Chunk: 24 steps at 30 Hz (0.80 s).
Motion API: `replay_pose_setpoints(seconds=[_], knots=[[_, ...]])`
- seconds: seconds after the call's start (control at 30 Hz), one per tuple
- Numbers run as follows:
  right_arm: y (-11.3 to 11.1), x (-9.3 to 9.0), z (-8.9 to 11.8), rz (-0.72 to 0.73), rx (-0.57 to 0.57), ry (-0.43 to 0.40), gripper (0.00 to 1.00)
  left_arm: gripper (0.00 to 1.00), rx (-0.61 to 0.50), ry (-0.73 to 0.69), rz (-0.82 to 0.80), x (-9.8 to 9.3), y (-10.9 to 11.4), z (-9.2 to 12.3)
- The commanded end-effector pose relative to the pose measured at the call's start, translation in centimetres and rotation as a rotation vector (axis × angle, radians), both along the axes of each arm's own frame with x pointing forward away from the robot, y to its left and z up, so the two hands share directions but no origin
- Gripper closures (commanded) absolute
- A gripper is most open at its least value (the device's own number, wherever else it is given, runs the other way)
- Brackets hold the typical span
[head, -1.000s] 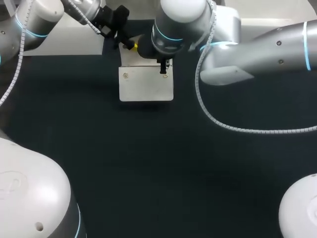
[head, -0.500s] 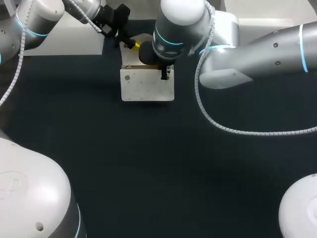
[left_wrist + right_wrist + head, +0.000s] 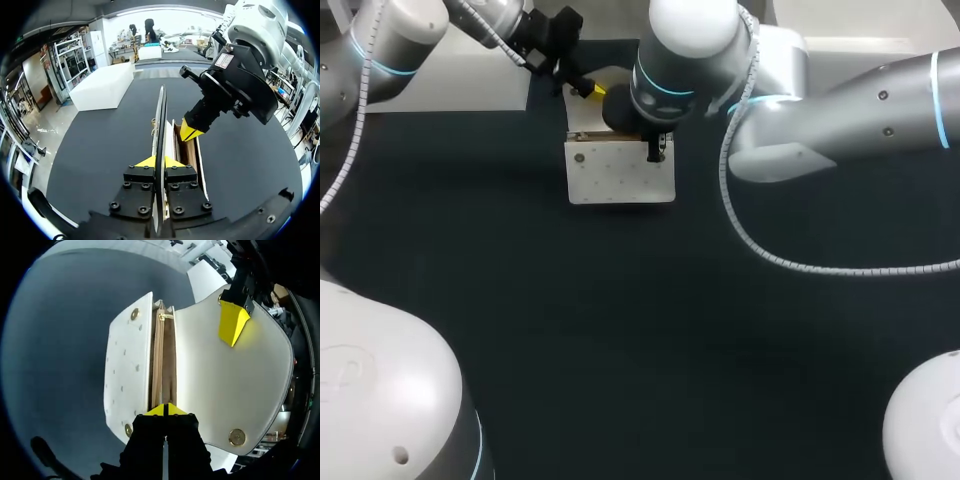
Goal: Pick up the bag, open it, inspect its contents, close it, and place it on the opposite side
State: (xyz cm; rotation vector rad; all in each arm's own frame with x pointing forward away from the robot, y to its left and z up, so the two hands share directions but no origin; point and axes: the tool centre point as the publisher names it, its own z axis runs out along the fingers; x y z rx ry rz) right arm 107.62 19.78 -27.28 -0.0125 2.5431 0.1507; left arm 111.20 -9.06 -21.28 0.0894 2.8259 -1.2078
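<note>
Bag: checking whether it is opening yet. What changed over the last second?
The right gripper drew the front of the bag slightly rightward, and the brown lining came into view. The left gripper stayed clamped on the flap.

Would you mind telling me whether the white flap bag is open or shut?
Open: the white flap bag has its flap held off the body by the left gripper, exposing the tan interior.

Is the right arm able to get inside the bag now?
Probably yes: the left end effector holds the flap up, so the bag lies open just ahead of the right end effector.
</note>
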Motion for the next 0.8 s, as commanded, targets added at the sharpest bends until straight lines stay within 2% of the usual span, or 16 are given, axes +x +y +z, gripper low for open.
replay_pose_setpoints(seconds=[0.03,0.23,0.57,0.8], knots=[[0.3,0.7,-0.1,-0.007,-0.004,-0.006,1.0,1.0,0.0,-0.008,0.003,-0.4,0.1,0.4],[0.5,1.1,-0.6,-0.014,-0.021,0.003,1.0,1.0,-0.01,-0.006,0.007,-0.4,0.2,0.4],[0.6,-0.5,-1.8,-0.001,-0.032,0.038,1.0,1.0,-0.049,0.039,0.028,0.1,0.2,0.0],[-0.2,-0.8,-2.8,-0.021,-0.03,0.068,1.0,1.0,-0.061,0.052,0.021,0.1,0.1,0.3]])
